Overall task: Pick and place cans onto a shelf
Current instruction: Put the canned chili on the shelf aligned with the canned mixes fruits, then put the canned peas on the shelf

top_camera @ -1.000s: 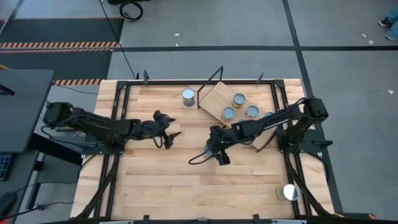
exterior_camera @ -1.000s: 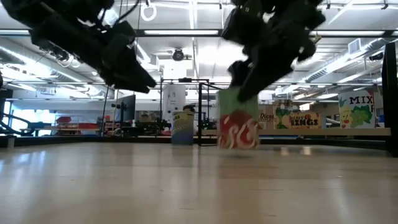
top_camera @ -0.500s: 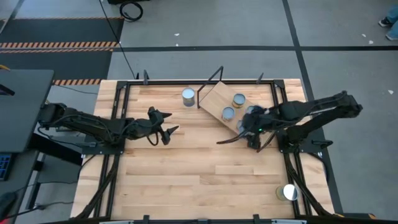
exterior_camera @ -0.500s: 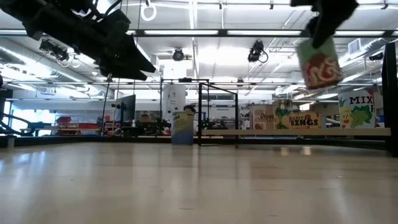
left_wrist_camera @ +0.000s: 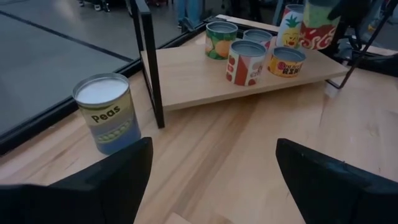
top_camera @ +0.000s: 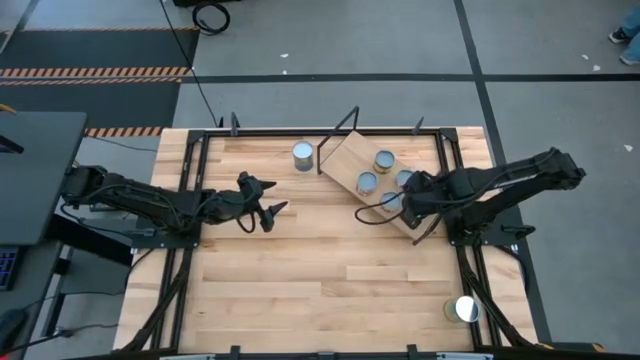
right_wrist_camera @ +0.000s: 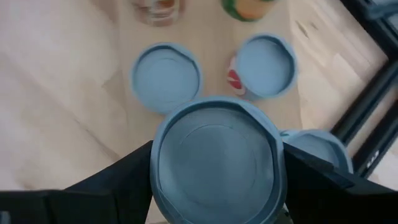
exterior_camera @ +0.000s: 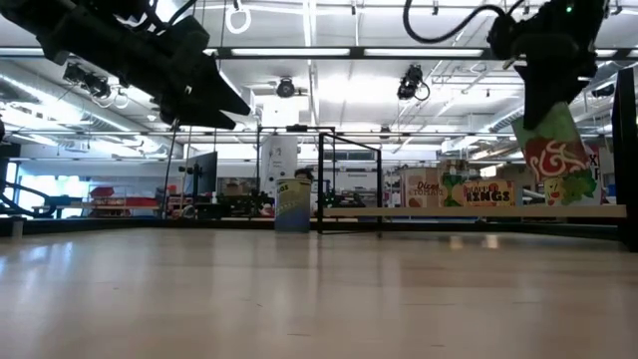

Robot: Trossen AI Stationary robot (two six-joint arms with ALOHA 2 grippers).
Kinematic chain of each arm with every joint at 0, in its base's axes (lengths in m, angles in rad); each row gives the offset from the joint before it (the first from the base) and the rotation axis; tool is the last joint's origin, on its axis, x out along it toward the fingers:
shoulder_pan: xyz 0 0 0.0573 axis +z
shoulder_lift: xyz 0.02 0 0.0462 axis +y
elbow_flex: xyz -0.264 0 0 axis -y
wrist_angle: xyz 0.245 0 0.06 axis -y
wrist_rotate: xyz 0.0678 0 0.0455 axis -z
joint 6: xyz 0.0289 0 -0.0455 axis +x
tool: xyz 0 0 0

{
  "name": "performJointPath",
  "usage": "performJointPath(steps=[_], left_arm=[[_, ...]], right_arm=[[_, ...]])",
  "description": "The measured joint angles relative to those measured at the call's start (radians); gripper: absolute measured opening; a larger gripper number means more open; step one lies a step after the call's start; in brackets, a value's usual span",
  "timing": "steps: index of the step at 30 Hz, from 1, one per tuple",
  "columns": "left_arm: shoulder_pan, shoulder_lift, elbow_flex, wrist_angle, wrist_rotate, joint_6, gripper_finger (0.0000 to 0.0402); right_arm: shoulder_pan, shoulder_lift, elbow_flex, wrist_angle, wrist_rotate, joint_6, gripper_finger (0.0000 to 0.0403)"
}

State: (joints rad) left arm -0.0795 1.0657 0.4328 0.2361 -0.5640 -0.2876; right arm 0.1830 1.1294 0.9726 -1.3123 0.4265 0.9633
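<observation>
We take the shelf (top_camera: pixel 350 160) as our landmark: a pale wood board on a black wire frame, lying askew toward the far side of the table (top_camera: pixel 300 290).

From above we see the right gripper (top_camera: pixel 397 203) over the shelf's near corner, and its fingers are clamped on a can (exterior_camera: pixel 553 160). The top view hides that can under the arm. The low view shows it clearly: red and green label, tilted, hanging in the air above the board. The right wrist view adds its pale-blue lid filling the space between the fingers, with other lids on the shelf below it.

The high view shows four cans on the shelf (top_camera: pixel 384 160), just beside the held one. The left wrist view shows their labels instead and lets us count five standing on the board.

A Peas can (left_wrist_camera: pixel 107 113) stands upright on the table just beside the shelf's wire leg, off the board. One more can (top_camera: pixel 464 309) sits well apart from the shelf, at the table's near right corner; only the high view shows it.

The left gripper (top_camera: pixel 268 212) hovers well apart from the shelf, fingers spread wide and holding nothing, as its own wrist view confirms.
</observation>
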Motion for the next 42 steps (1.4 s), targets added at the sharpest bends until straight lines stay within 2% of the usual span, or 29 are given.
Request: performJointPath(steps=[5, 13, 24, 33, 38, 42], left_arm=[[0.0, 0.0, 0.0, 0.0, 0.0, 0.019, 0.0346], [0.0, 0.0, 0.0, 0.0, 0.0, 0.022, 0.0346], [0.0, -0.001, 0.0, -0.001, 0.0, 0.022, 0.0346], [0.0, -0.001, 0.0, -0.001, 0.0, 0.022, 0.0346], [-0.001, -0.002, 0.0, -0.001, 0.0, 0.022, 0.0346], [-0.002, -0.002, 0.0, -0.001, 0.001, 0.034, 0.0346]], right_arm=[[0.002, 0.0, -0.047, 0.054, -0.004, 0.046, 0.0293], [0.002, -0.002, -0.121, 0.09, -0.077, 0.084, 0.0301], [-0.017, 0.001, -0.094, 0.079, -0.149, 0.031, 0.0351], [-0.022, 0.001, -0.091, 0.076, -0.149, 0.021, 0.0353], [-0.022, 0.0, -0.03, 0.054, -0.151, 0.0, 0.0348], [-0.022, 0.0, 0.082, -0.017, -0.065, -0.034, 0.0348]])
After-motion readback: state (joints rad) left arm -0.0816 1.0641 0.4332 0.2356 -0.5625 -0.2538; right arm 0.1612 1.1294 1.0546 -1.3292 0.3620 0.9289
